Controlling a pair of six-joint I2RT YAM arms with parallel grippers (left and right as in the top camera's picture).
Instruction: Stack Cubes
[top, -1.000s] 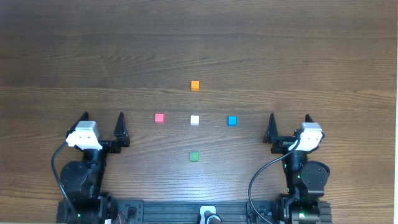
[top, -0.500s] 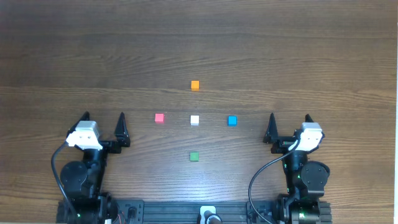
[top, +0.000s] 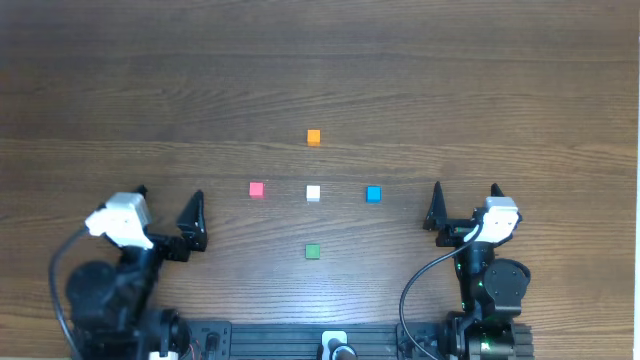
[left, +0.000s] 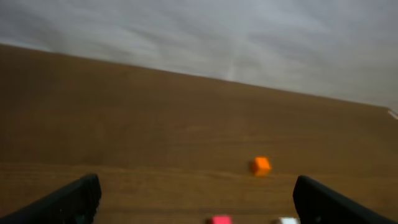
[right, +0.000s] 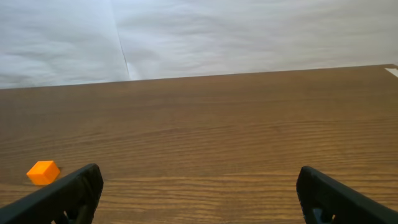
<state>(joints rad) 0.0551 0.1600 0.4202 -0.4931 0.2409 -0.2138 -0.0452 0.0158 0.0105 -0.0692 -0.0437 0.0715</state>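
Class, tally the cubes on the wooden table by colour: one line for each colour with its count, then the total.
orange cube: 1
pink cube: 1
white cube: 1
blue cube: 1
green cube: 1
Total: 5 cubes
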